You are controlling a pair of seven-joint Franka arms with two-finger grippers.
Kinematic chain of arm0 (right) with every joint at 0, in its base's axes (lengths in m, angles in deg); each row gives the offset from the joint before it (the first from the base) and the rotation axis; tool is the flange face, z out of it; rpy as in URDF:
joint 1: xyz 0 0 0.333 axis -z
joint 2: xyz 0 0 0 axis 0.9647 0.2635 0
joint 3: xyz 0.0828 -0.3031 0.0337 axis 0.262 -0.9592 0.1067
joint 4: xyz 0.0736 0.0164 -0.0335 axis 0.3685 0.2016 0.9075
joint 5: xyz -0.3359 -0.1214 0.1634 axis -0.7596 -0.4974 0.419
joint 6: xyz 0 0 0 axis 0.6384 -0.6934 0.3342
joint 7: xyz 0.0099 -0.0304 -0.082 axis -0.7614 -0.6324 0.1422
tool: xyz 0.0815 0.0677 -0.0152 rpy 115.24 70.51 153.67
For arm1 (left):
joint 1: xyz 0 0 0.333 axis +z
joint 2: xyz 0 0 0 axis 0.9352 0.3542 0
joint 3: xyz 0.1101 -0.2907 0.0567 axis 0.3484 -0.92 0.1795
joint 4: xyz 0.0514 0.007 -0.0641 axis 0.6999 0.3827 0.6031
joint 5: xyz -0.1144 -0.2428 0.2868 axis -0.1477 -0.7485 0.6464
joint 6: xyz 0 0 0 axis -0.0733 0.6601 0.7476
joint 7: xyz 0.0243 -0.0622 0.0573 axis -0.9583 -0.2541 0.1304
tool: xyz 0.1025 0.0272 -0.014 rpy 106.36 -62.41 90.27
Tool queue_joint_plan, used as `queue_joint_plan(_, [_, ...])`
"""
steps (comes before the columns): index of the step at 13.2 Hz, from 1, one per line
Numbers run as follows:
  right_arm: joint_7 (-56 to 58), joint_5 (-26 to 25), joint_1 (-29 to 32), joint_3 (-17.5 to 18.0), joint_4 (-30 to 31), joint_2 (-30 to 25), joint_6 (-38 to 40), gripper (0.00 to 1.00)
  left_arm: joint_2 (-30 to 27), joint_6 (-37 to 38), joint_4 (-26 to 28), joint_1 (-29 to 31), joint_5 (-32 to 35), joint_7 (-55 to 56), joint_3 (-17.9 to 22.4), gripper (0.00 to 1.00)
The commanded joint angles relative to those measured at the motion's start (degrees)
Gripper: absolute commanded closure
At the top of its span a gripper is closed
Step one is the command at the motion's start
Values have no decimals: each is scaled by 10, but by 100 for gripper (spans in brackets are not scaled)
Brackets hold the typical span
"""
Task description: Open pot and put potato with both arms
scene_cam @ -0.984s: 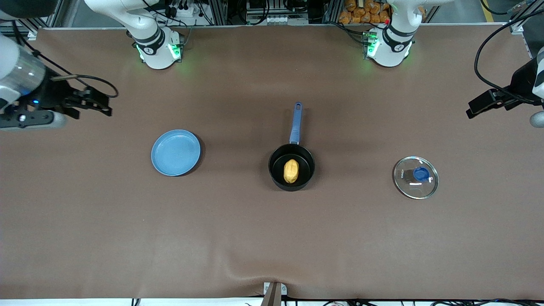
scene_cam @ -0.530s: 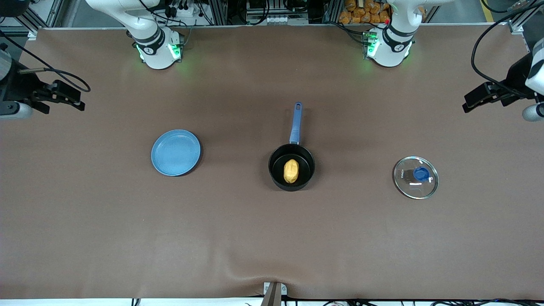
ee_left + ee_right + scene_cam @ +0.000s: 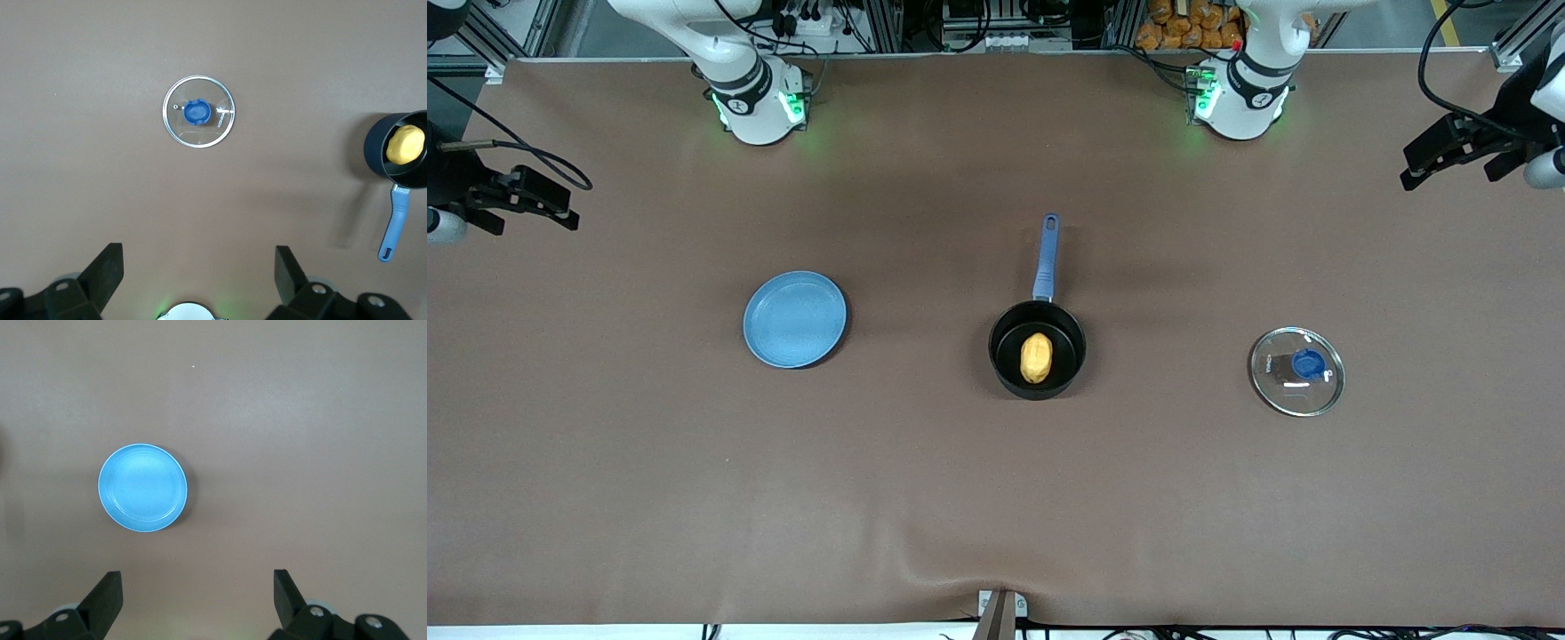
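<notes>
The small round black saucepan with a long straight blue handle (image 3: 1037, 348) sits mid-table, uncovered. The yellow-orange oval potato (image 3: 1035, 357) lies inside it. Its round glass lid with a blue knob (image 3: 1296, 371) rests flat toward my left arm's end. My left gripper (image 3: 199, 273) and right gripper (image 3: 198, 595) hang spread wide, empty, over the table's ends.

The potato (image 3: 1036, 357) lies in the pot (image 3: 1005, 369) at the middle of the table (image 3: 996, 498). The pot's handle (image 3: 1046, 258) points toward the robots' bases. The lid (image 3: 1296, 371) lies flat toward the left arm's end, apparently a little nearer the front camera than the pot. The plate (image 3: 795, 319) lies toward the right arm's end, well apart from the pot.
</notes>
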Motion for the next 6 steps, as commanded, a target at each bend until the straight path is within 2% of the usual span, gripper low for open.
queue_joint_plan(1, [9, -8, 11, 12, 4, -11, -3, 0, -6, -2, 9, 7, -8, -23, 0, 0])
queue_joint_plan(6, [9, -16, 9, 13, -16, -1, -6, 0, -2, -2, 2, 5, -5, -19, 2, 0])
